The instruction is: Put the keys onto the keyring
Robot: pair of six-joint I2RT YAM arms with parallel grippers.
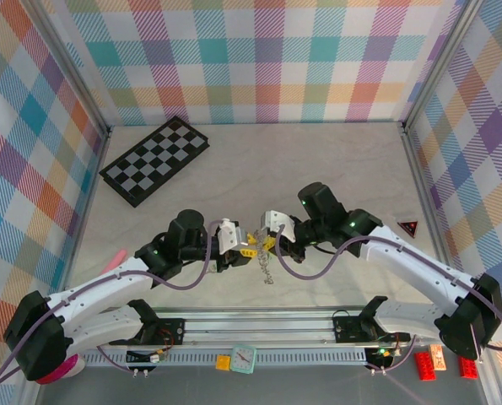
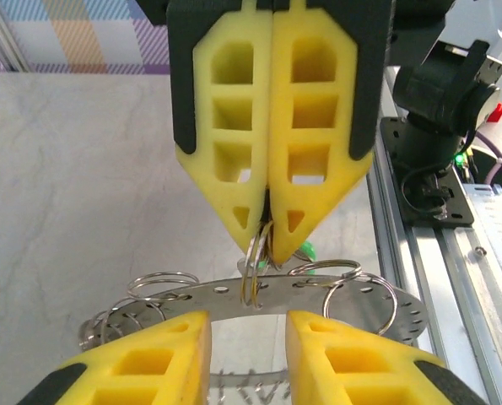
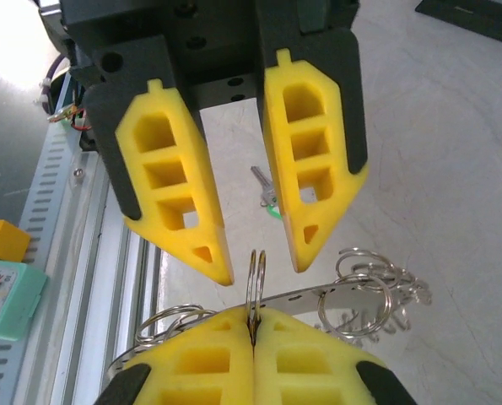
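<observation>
The keyring [image 2: 343, 297] [image 1: 266, 268] is a flat grey metal band with punched holes and several split rings hooked through it; it hangs between my two grippers. My right gripper [image 3: 253, 319] is shut on one upright split ring [image 3: 256, 274] threaded through the band [image 3: 318, 295]. My left gripper [image 2: 248, 327] faces it, open, its fingertips [image 3: 219, 268] standing either side of that ring without touching it. One small silver key with a green head [image 3: 267, 196] lies on the table beyond the jaws; its green shows behind the right gripper [image 2: 267, 234].
A black-and-grey chessboard [image 1: 153, 159] lies at the back left. A red triangle [image 1: 408, 227] sits at the right wall. A small mint clock [image 1: 244, 358] and red and orange bricks [image 1: 423, 364] lie by the metal rail [image 1: 259, 319] at the near edge.
</observation>
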